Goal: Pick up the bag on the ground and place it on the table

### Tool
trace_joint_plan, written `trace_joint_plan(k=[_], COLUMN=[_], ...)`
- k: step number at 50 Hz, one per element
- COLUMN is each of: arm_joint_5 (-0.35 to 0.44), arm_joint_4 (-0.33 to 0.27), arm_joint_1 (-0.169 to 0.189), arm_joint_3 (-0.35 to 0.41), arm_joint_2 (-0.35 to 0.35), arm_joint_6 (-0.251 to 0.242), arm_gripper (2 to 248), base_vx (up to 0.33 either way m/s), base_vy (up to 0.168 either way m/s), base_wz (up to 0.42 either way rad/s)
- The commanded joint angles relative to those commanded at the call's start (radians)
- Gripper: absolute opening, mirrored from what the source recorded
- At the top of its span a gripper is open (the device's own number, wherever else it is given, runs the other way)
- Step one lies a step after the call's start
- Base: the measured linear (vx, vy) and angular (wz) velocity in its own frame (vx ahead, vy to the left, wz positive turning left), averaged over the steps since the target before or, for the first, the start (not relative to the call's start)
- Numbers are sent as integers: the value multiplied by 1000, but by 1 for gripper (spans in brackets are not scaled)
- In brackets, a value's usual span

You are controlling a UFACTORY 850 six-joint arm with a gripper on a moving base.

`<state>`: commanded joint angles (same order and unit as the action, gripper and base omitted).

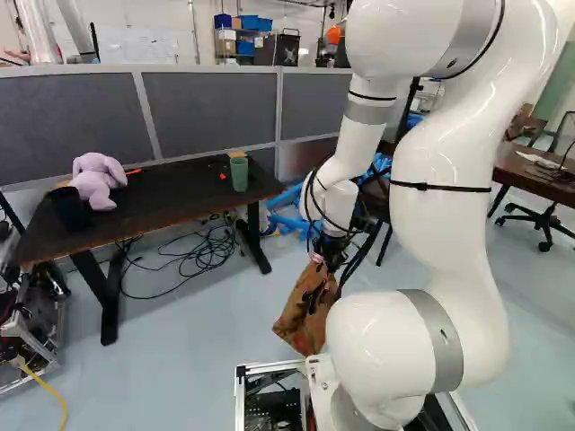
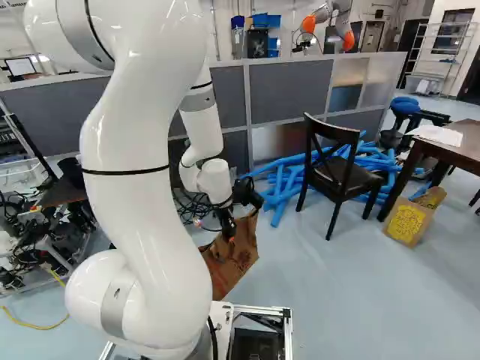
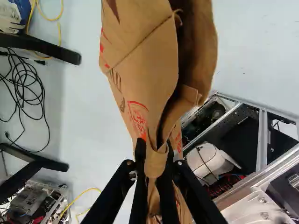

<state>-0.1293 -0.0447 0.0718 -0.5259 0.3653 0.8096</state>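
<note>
In the left base view my gripper point(image 1: 329, 251) points down beside the arm, with the crumpled brown paper bag point(image 1: 305, 310) hanging beneath it. The wrist view shows the gripper point(image 3: 155, 163) shut on the bag point(image 3: 145, 79), its paper pinched between both fingers and spreading out ahead of them. In the right base view the bag point(image 2: 231, 259) hangs just ahead of the base frame. The dark table point(image 1: 148, 205) stands ahead and to the left of the bag, apart from it.
On the table are a purple plush toy point(image 1: 97, 180), a green cup point(image 1: 239, 172) and a black container point(image 1: 68, 208). Cables point(image 1: 205, 256) lie under it. A dark chair point(image 2: 341, 176), blue tubes point(image 2: 285, 187) and another paper bag point(image 2: 415, 216) stand to the right. Grey partitions rise behind; another robot point(image 2: 330, 22) is beyond.
</note>
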Motion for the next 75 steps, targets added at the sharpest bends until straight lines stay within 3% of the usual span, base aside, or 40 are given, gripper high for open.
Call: trace_joint_plan(k=[56,75], arm_joint_5=[-189,-281], arm_joint_4=[0,0], arm_joint_1=[-8,8], arm_joint_3=[59,58], arm_joint_2=[-280,-362], arm_joint_6=[0,0], arm_gripper=[25,25], base_vx=[0,0], base_vy=[0,0], base_wz=[0,0])
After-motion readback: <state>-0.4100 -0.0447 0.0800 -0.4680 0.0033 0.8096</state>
